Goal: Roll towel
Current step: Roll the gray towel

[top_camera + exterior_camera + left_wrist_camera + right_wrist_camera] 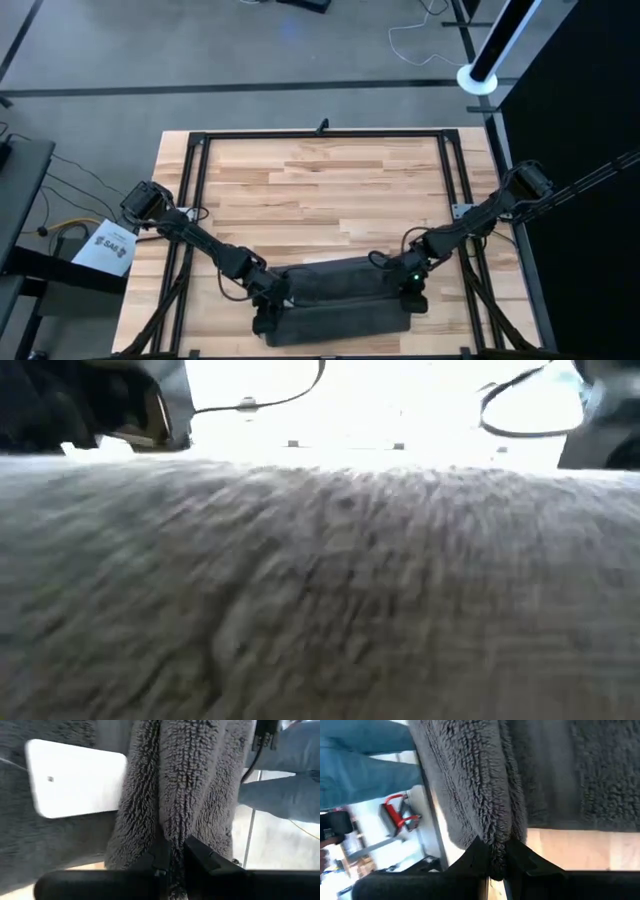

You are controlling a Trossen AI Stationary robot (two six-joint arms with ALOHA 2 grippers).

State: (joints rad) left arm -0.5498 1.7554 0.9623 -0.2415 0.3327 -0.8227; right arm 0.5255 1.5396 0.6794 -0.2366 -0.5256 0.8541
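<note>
The towel (340,295) lies near the table's front edge, its long axis running left to right. The left gripper (272,297) and the right gripper (412,285) each pinch an end fold, closed on cloth, equally near.

Only one legible mark — "SAB" or similar — on the white sheet (104,246) beside the table.

Left claw (272,296) and right claw (408,285) pinched closed (both low).
</note>
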